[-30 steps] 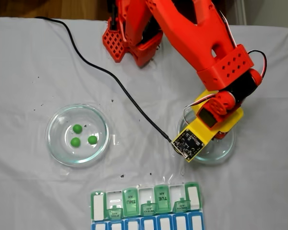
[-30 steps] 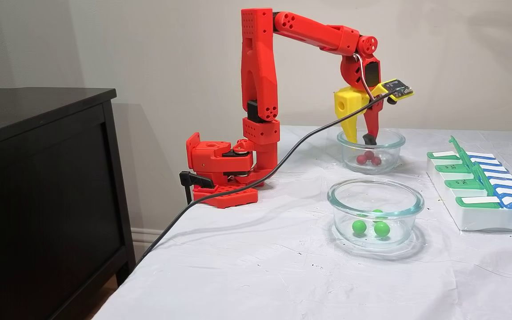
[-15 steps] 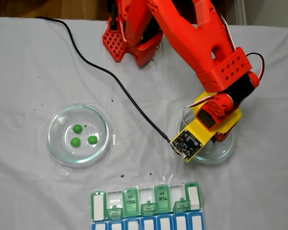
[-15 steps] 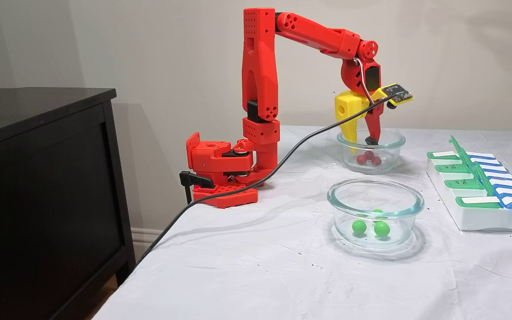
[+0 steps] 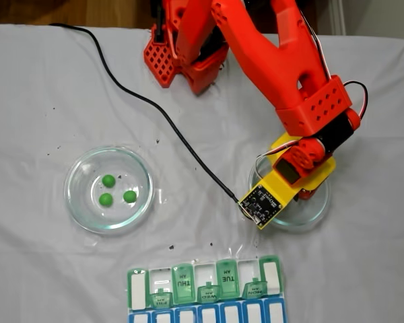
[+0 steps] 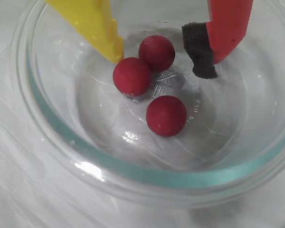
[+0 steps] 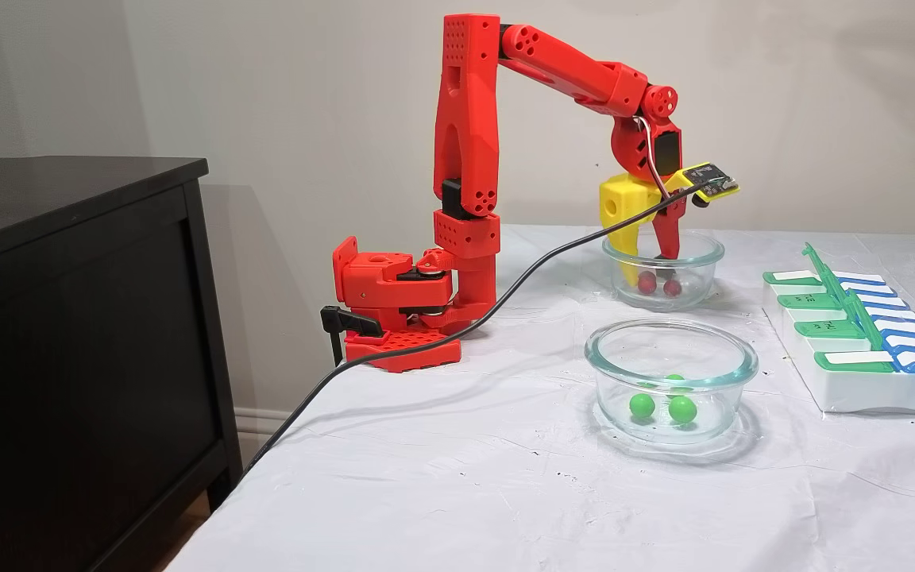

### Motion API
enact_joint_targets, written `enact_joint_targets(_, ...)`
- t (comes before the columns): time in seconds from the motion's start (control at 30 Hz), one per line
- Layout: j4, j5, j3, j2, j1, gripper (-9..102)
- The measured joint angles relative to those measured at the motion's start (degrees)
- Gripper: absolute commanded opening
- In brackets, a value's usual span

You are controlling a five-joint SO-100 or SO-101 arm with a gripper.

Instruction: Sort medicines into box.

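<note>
Pincer (image 6: 164, 50), lowered since a second ago into the far glass dish (image 6: 133, 173), stands open and empty astride the red ball (image 6: 156, 51) at twelve o'clock of three; grasp imminent. Green balls (image 5: 114, 190) wait in the other dish (image 5: 77, 215). Pill organiser (image 5: 205, 293) lies at six o'clock; the dish wall hems the approach.

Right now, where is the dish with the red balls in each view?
A fixed view, from above: dish at right of centre, mostly under the gripper's yellow part.
Wrist view: dish spans the frame, three red balls between the open gripper.
A fixed view, from the side: dish right of centre, behind the green-ball dish.
Shared landmark: the gripper.
</note>
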Motion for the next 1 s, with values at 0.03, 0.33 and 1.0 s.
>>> enact_joint_targets(0.03,0.00,0.00,0.00,-0.09,-0.09,24)
enact_joint_targets(0.33,-0.26,0.00,0.79,-0.09,-1.23,22)
enact_joint_targets(1.0,3.96,-0.79,0.79,-0.09,-4.13,20)
